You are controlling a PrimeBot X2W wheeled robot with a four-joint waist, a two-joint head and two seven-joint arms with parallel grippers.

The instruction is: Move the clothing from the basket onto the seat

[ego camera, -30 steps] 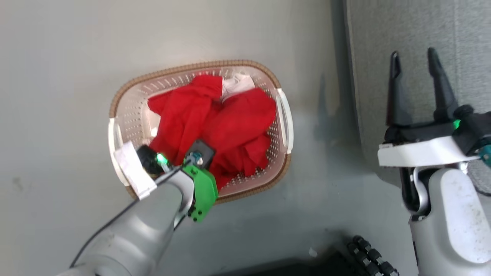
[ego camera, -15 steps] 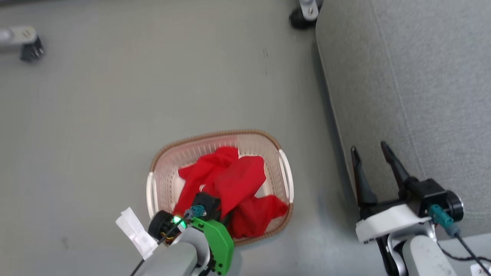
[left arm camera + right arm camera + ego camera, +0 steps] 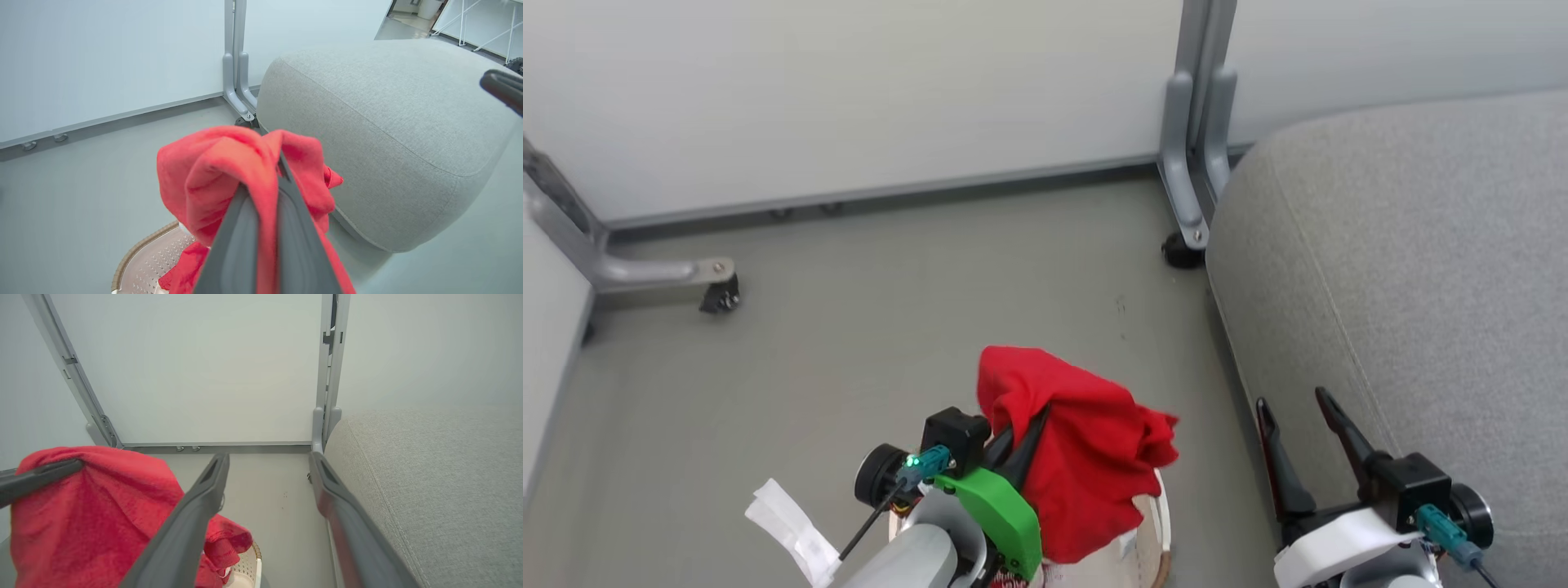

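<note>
Clothing (image 3: 1086,445) is now hanging above the basket (image 3: 1158,531) rim, having lain inside it half a second earlier.

Head view: the left gripper (image 3: 1025,425) is pinching the red bundle between its pressed-together fingers. The right gripper (image 3: 1290,400) is hovering empty with its fingers spread, just beside the seat (image 3: 1421,286) edge. Open floor (image 3: 890,327) is lying ahead and to the left.

Left wrist view: the cloth is draping over both fingers, with the seat's rounded corner standing near on the right.

Right wrist view: bare floor is showing between the spread fingers, and the seat's seamed edge is running beside the right-hand one.
</note>
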